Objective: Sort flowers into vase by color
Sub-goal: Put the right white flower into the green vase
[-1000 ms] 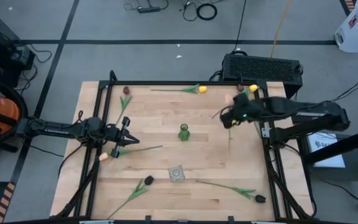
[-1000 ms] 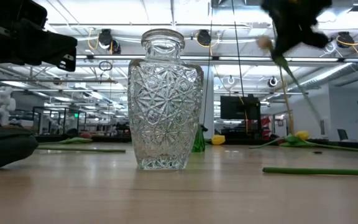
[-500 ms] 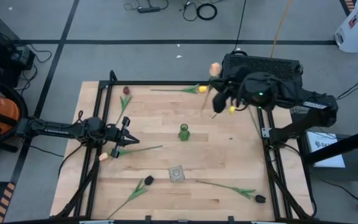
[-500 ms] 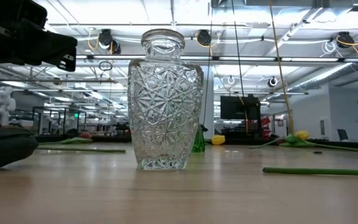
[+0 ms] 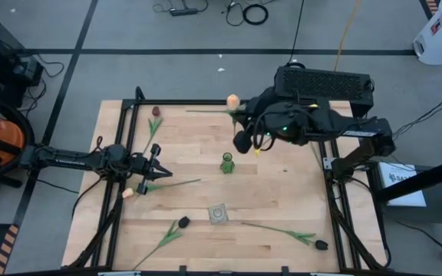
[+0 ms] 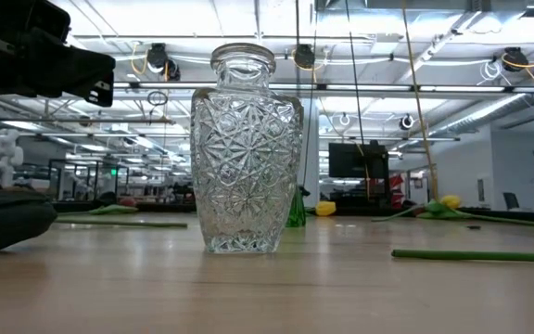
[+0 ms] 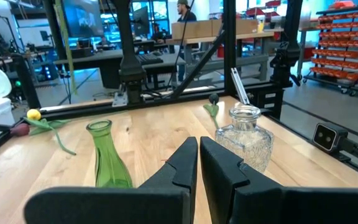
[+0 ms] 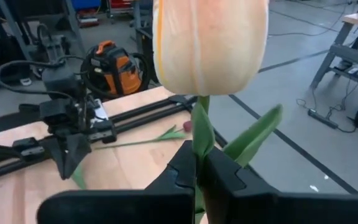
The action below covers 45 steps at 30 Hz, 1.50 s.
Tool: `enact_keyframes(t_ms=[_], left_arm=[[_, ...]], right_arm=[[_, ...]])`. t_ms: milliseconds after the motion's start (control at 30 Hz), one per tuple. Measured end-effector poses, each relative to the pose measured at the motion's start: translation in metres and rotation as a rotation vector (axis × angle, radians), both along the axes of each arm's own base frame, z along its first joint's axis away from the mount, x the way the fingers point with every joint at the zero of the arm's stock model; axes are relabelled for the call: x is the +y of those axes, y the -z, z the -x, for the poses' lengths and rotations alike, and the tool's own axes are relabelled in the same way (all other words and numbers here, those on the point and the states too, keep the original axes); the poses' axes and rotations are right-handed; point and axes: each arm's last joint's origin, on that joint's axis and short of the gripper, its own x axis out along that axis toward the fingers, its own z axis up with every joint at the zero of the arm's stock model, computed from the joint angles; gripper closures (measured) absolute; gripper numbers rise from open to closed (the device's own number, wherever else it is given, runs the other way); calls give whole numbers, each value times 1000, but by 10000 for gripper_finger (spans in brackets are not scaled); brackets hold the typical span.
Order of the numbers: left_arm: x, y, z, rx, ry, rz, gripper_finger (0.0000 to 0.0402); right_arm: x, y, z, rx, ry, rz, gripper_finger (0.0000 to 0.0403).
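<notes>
A: Item, hidden parts?
B: From above, the right gripper [image 5: 245, 130] hides the peach tulip's [image 5: 232, 100] lower stem; the wrist picture cuts off the bloom's top.

A: Appearance?
B: Pale peach closed head, thin green stem, one leaf.

A: Axis, location?
B: Stem upright between the clamped fingers [image 8: 225, 180], head uppermost; upper centre of the overhead frame, just above the green vase [image 5: 226, 162].

A: Other arm?
B: Left gripper [image 5: 159, 166], middle left, nearly closed, empty.

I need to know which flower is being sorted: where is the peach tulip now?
The right gripper holds the peach tulip by its stem. In the high view its head hangs over the table's far edge, beyond the green vase.
</notes>
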Motion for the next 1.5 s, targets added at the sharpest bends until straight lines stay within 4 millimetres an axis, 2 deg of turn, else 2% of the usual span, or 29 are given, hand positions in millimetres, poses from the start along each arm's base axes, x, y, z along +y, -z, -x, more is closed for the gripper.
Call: enact_keyframes(t_ms=[300, 700, 900, 1500], left_arm=[[0, 0, 0, 3, 0, 0, 372], [0, 0, 0, 2, 0, 0, 372], [0, 0, 0, 2, 0, 0, 372], [0, 0, 0, 2, 0, 0, 372]], right_arm=[[12, 8, -11, -1, -24, -21, 402], [16, 24, -28, 39, -17, -34, 402], [16, 29, -30, 57, -12, -39, 402], [14, 78, -41, 78, 94, -79, 402]])
